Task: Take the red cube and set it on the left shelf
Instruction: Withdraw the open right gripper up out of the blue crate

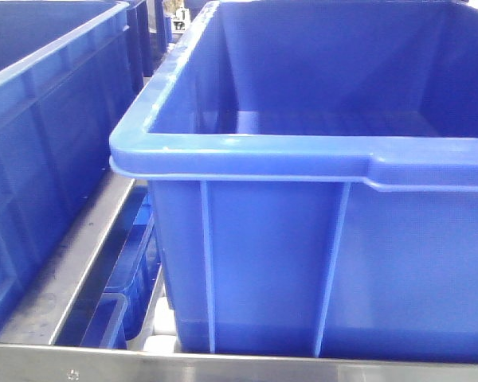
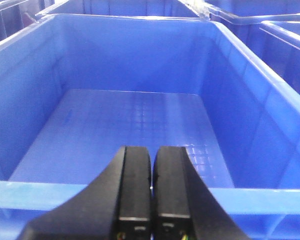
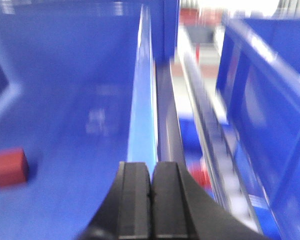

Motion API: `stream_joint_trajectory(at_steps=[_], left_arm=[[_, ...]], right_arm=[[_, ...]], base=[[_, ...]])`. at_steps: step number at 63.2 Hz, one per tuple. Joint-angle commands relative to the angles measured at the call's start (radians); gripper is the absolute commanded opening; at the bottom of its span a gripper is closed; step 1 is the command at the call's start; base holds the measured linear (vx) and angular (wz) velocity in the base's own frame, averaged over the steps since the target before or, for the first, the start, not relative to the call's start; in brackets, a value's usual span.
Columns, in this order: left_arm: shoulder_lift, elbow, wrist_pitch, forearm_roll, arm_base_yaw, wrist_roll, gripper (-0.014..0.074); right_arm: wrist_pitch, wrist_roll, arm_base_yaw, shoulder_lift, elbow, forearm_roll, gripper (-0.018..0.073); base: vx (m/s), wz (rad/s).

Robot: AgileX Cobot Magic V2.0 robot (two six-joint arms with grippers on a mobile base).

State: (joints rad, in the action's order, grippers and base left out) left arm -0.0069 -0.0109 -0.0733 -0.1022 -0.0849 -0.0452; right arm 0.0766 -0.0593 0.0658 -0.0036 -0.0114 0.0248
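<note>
The red cube [image 3: 10, 167] lies on the floor of a deep-blue crate [image 3: 65, 65], at the far left of the right wrist view. My right gripper [image 3: 151, 172] is shut and empty above that crate's right rim, well to the right of the cube. My left gripper [image 2: 152, 159] is shut and empty over the near rim of another blue crate [image 2: 130, 120], whose floor is bare. The shelf's steel rails [image 1: 72, 263] carry the crates in the front view. Neither gripper shows in the front view.
A large blue crate [image 1: 319, 159] fills the front view, with a second crate [image 1: 40, 143] to its left. More blue crates [image 1: 127, 286] sit on the tier below. A steel rail [image 3: 205, 130] and another crate [image 3: 270, 100] run right of my right gripper.
</note>
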Motion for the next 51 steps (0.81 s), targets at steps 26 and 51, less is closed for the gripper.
stream_joint_trajectory(at_steps=[26,51], left_arm=[[-0.012,-0.024,0.08,-0.004,-0.006,0.005,0.0102],[-0.012,-0.024,0.08,-0.004,-0.006,0.005,0.0102]], right_arm=[[-0.09,0.011,0.013,-0.025,0.017,-0.038,0.0046],[-0.088,0.011,0.013,-0.025,0.017,-0.038,0.0046]], base=[[0.0,0.0],[0.0,0.0]])
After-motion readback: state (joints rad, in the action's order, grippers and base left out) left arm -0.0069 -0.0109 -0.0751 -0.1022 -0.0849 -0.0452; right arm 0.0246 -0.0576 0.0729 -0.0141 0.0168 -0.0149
